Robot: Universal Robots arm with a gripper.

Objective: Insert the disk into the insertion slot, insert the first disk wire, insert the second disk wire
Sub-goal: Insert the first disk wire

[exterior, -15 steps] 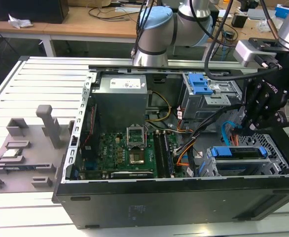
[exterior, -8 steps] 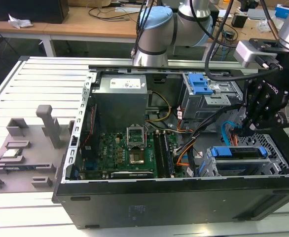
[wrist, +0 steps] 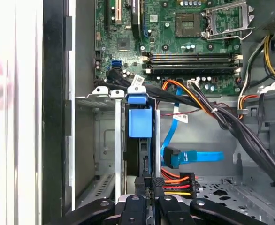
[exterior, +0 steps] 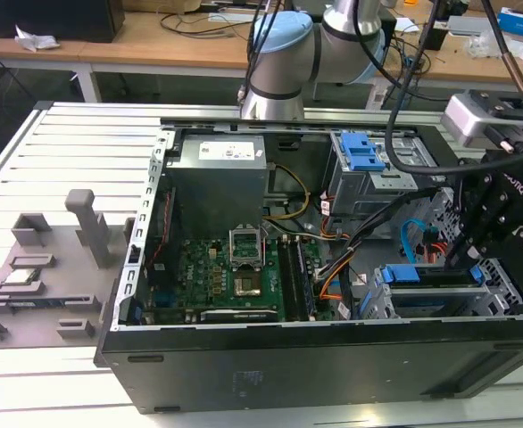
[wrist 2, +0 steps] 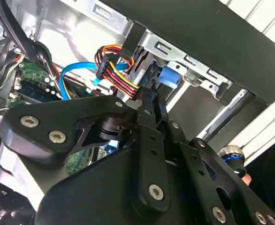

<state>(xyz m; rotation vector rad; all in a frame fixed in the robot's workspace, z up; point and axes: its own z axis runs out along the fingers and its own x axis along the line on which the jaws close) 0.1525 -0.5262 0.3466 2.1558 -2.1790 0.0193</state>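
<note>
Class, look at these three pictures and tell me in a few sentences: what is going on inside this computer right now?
A robot arm is working in an open computer case. The disk, in its blue frame, sits in the metal slot by the case's wall. The tool, fingers shut, is at the disk's end, next to a red, yellow and orange wire bundle. The blue cable lies loose beside the slot; its plug does not look connected to the disk.
</note>
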